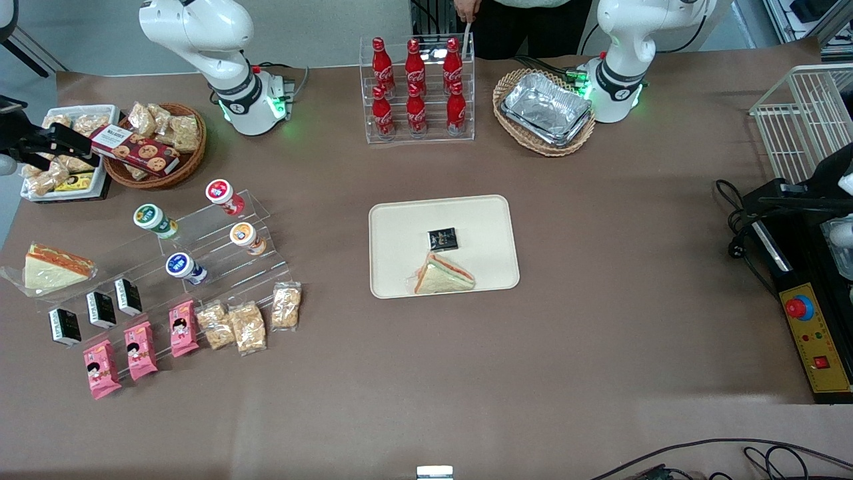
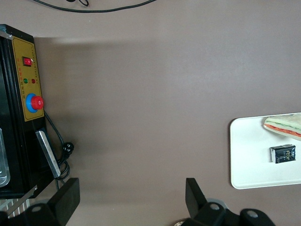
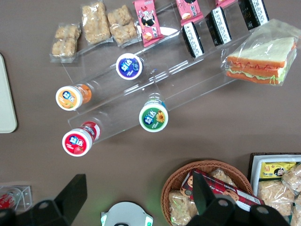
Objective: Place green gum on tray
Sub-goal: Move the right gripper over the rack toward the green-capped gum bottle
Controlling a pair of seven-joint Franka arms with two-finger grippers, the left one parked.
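Black jaws of the right gripper point(image 3: 136, 195) stand wide apart, empty, near the small green-lidded gum bottle point(image 3: 154, 117) lying on a clear stepped rack point(image 3: 197, 70). Light, stiff, slick plastic, I'd guess: pinch its round body. The cream rectangular tray point(image 1: 400, 213) sits mid-frame on the tabletop.

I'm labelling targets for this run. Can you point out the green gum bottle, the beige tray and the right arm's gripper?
Green-lidded gum bottle point(image 1: 149, 217): front view, on its round lid.
Cream-beige rectangular tray point(image 1: 400, 230): front view, bare floor, farther from the camera than the sandwich.
Right arm's gripper point(image 3: 136, 195): right wrist view, midway between its open fingers, above the snack shelf.
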